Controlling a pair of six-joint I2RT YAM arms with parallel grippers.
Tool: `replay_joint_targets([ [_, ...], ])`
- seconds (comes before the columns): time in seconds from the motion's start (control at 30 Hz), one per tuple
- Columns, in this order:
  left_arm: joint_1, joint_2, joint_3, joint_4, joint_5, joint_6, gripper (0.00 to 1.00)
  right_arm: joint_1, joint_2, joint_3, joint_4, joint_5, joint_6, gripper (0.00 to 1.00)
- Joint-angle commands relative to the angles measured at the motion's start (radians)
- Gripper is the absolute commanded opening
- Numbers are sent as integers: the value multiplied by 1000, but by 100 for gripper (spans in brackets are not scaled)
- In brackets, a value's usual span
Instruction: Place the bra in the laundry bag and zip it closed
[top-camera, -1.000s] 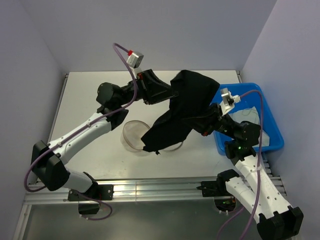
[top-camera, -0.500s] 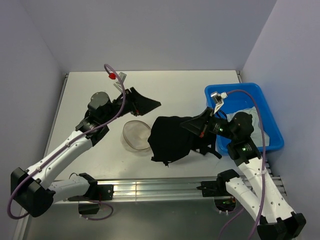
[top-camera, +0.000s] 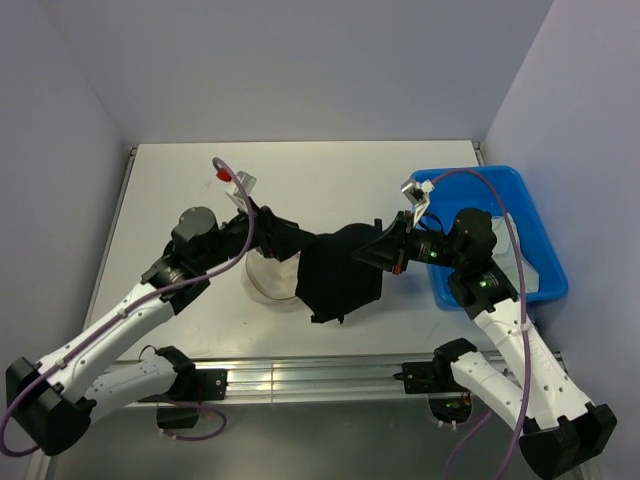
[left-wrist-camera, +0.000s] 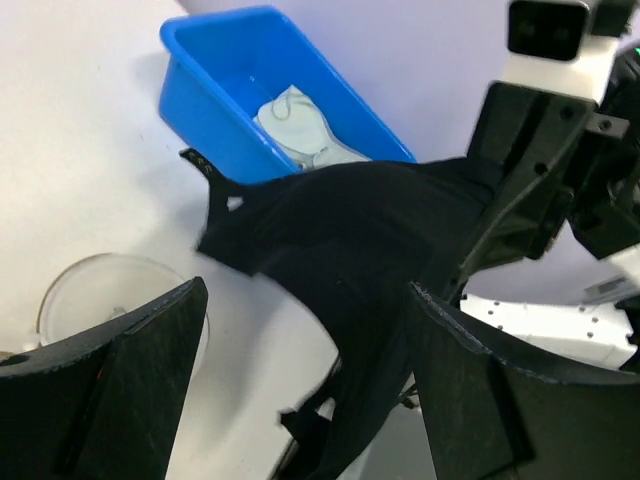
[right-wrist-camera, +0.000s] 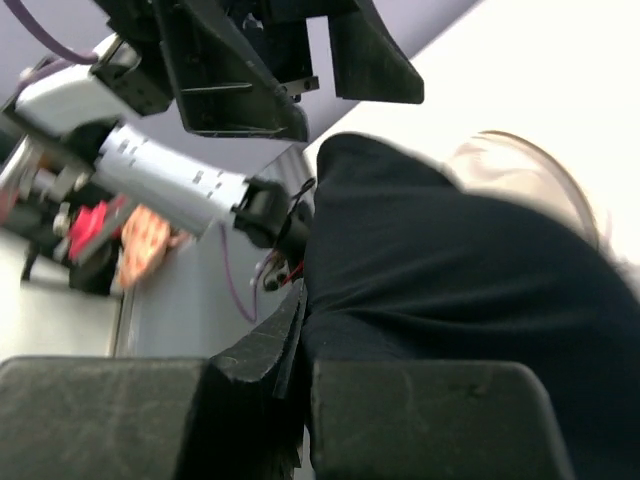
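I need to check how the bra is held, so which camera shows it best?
Top external: the whole bra shows, held by the right gripper. Left wrist shows most of it, cut off at the bottom edge. Right wrist shows only a close, blurred black mass.

Scanning all three views for print, and nothing comes through legibly. The blue bin (left-wrist-camera: 215, 130) shows a plain wall. The bra (left-wrist-camera: 370, 250) is unmarked black cloth. The laundry bag (left-wrist-camera: 100, 295) is a pale blur with no readable mark. Tiny specks on the right arm's white casing (left-wrist-camera: 560, 325) are too small to read.
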Motion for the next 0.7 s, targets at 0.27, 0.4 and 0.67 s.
replay_joint_targets([
  [0.27,-166,-228,-3,55,-119,265,94,185,123,188,76,-176,-209,0],
  [0.4,-186,-215,35,14,-63,296,99,233,122,190,152,-235,-194,0],
  [0.67,-246,-170,99,-85,16,345,99,265,160,259,128,-322,-223,0],
])
